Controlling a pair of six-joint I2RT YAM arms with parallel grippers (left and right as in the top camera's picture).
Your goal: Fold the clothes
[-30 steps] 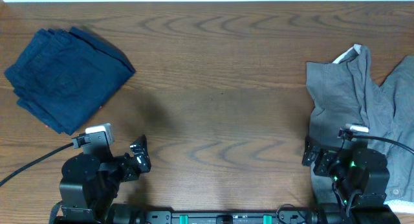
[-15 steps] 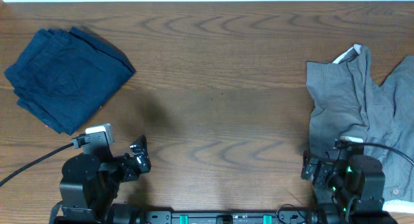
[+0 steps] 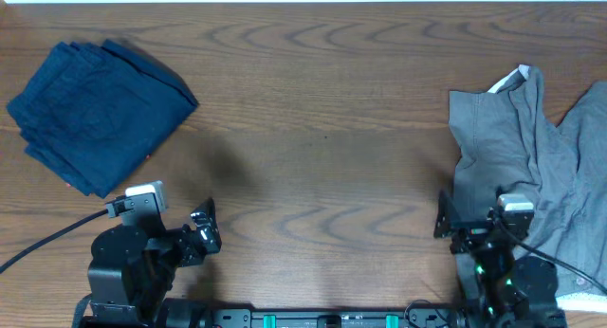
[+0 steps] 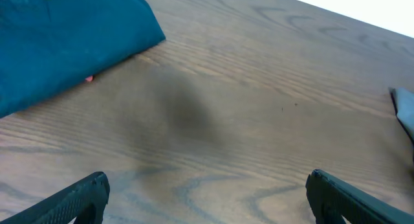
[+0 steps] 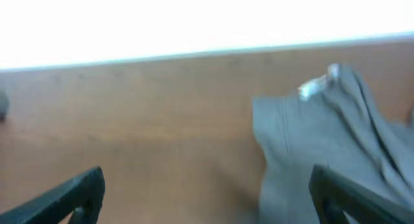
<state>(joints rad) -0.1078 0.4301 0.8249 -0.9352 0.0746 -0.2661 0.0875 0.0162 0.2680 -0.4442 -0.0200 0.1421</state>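
L tool (image 3: 204, 228) sits at the near edge of the tabletop (image 3: 322, 129), toward the near-left corner. In the L wrist cam its fingers (image 4: 71, 198) are spread wide w/ only bare wood between them, so it's fully open and holding nothing.

The blue garment (image 3: 100, 115) lies folded in a neat stack at the far-left corner, set at an angle to the edges and well apart from the L tool. A small red speck (image 4: 89, 78) lies on the wood just beside its near hem.

R tool (image 3: 444, 214) is at the near edge toward the near-right corner. Its wrist cam is blurred, but the two tips sit far apart at the bottom corners w/ nothing gripped, so it's open too.

The grey garment (image 3: 517, 167) lies crumpled and unfolded along the right edge, running past the edge of the overhead view. A white tag (image 3: 507, 80) shows at its far end. The R tool is above the garment's near-left part, not touching it.
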